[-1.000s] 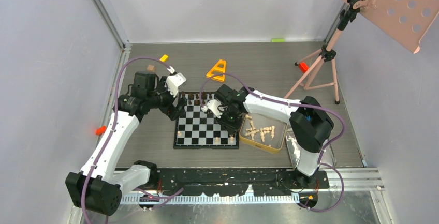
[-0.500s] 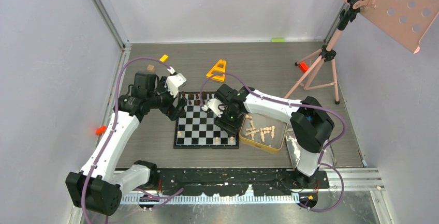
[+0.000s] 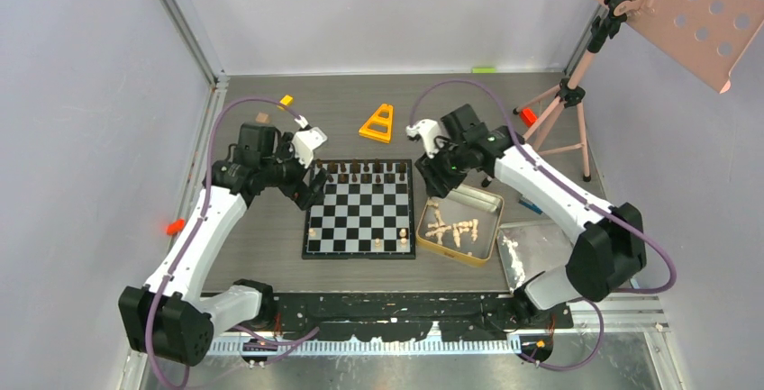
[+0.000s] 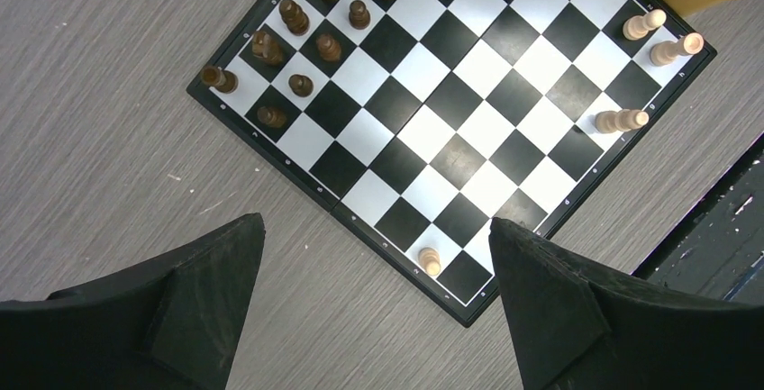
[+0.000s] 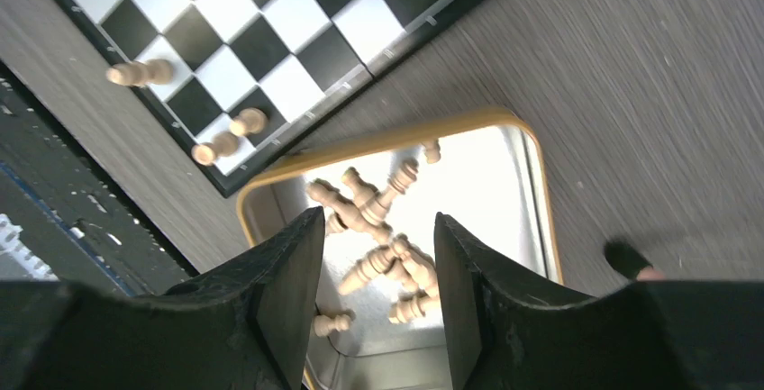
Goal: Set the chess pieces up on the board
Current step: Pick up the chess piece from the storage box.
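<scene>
left tool (image 4: 374, 222) hung wide open, empty, over the 9 o'clock edge of the board (image 3: 360, 219). right tool (image 5: 377, 217) partly open, holding nothing, above the tin (image 5: 405, 136) at the board's 3 o'clock. dark pieces (image 3: 356, 172) lined its 12 o'clock edge; pale pieces (image 3: 455, 228) lay mostly in the tin, a few at 6 o'clock.

The flat checkered black-and-white board (image 3: 360, 214) lies in the middle of the grey wood-grain counter (image 3: 468, 102). The dark brown wooden chess pieces (image 3: 360, 170) stand on its far rows. A few pale tan wooden chess pieces (image 3: 403, 234) are on its near rows. More pale pieces (image 3: 450, 228) lie in the gold rectangular metal tin (image 3: 482, 208), which is just beside the board on its right. The orange triangular plastic frame (image 3: 377, 124) lies behind the board.
</scene>
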Controlling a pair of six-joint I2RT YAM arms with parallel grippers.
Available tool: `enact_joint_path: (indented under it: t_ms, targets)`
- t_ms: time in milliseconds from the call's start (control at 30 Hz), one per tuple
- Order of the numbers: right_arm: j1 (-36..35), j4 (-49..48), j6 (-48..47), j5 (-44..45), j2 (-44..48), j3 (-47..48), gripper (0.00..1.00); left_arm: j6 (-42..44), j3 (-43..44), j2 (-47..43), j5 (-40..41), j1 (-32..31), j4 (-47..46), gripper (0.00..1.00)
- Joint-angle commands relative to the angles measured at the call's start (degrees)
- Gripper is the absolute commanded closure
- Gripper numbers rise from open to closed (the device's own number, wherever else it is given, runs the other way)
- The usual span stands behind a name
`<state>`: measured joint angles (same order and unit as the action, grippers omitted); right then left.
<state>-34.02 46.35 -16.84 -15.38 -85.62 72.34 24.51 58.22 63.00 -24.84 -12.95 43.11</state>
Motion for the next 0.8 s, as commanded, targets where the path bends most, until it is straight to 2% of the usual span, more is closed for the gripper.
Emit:
enact_joint_path:
  t_ms: [0, 267, 400, 767]
  targets:
    - [5.96, -0.23, -1.23, -2.29, 3.0, -4.97, 0.47, 0.5, 1.14, 0.84, -3.18, 0.33, -1.93, 0.0]
    - [14.06, 1.67, -5.66, -1.24, 3.84, -10.76, 0.51, 0.88, 1.25, 1.1, -4.25, 0.38, -1.94, 0.0]
    - [14.5, 4.81, -6.84, 1.55, 4.25, -12.64, 0.51, 1.46, 1.54, 1.4, -5.12, 0.34, -1.17, 0.0]
    - [14.6, 7.57, -2.85, 6.23, 1.8, -16.65, 0.43, 1.81, 1.42, 2.15, -5.6, 0.37, -1.26, 0.0]
